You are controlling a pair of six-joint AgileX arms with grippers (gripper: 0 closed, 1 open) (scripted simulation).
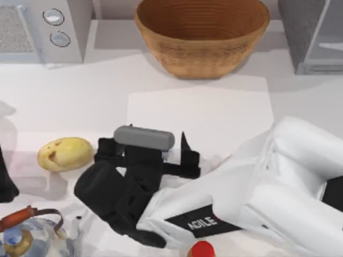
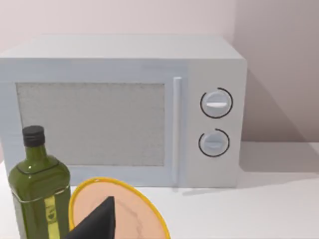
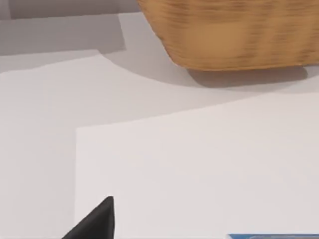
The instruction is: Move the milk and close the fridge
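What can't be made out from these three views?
- Milk: a blue sliver, cut off by the right wrist view's edge.
- Fridge: cropped at the top view's right corner, door position unclear.
- Kettle: cropped at the corner.

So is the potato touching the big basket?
Apart. The top view shows the potato near the table's left side and the basket far off at the back, with bare table between them.
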